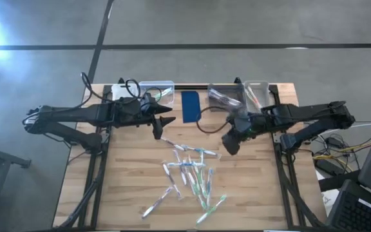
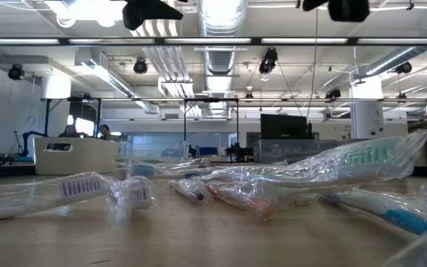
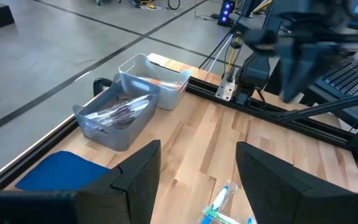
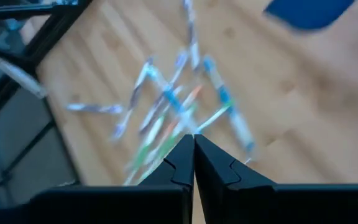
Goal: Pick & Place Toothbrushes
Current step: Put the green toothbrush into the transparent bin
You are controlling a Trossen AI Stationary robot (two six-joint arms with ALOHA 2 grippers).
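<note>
Several toothbrushes (image 1: 189,174) in clear wrappers lie scattered flat on the wooden table's middle and near part; the low view shows them close up (image 2: 332,167). My left gripper (image 1: 163,122) hovers open above the table, left of the pile's far end, with nothing between its fingers (image 3: 197,168). My right gripper (image 1: 229,145) hangs shut above the table at the pile's far right, tilted down toward the brushes (image 4: 173,102). Nothing shows between its closed fingertips (image 4: 193,152).
A dark blue pad (image 1: 190,106) lies at the far middle. Two bins stand far right: a grey one (image 3: 114,115) holding wrapped brushes and a clear one (image 3: 160,78). More containers (image 1: 156,87) sit far left. Black rails (image 1: 282,187) run along both table sides.
</note>
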